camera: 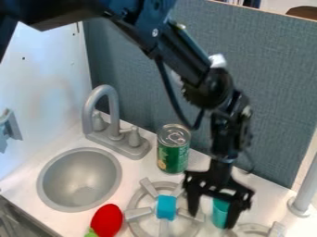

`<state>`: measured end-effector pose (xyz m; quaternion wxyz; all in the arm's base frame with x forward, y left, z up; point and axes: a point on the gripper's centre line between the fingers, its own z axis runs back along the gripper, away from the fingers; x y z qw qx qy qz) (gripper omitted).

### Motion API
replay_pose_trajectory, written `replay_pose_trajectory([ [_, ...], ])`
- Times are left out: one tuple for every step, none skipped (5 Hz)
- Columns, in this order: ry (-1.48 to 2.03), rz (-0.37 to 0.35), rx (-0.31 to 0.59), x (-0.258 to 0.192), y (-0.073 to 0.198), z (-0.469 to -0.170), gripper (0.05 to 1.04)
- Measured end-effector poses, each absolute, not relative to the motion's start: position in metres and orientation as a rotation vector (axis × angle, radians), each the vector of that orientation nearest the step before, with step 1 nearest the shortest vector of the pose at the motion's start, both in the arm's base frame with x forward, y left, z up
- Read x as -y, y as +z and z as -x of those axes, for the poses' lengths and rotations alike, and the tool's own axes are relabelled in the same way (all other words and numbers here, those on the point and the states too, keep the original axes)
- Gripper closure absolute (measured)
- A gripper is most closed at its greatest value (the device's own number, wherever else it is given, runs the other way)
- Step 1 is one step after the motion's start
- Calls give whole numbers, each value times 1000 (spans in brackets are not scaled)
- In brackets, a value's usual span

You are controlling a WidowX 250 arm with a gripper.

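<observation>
The black two-finger pincer [212, 217] stands wide, pointing down over the stove, with a turquoise cylindrical object [220, 214] low between its fingers, nearer the right-hand one in the view; contact is unclear. Just left of the pincer, a bright blue block [167, 207] sits on the grey round burner [137, 201]. Behind and left of it stands a green metal can [173, 155].

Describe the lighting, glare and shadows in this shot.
Camera view: small bright glints on the metal lid of the green can; a soft sheen on the white side wall; gentle shading inside the gray sink; the black arm mostly dark, with a few highlights.
</observation>
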<state>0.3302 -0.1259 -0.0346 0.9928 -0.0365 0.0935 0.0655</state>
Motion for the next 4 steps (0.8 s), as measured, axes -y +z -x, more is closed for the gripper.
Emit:
replay_pose_trajectory([
  [118, 73, -142, 144, -28, -344, 83],
  [135, 53, -134, 148, -35, -354, 83],
  [149, 22, -153, 148, -47, -364, 83],
  [161, -19, -166, 145, -57, -371, 83],
])
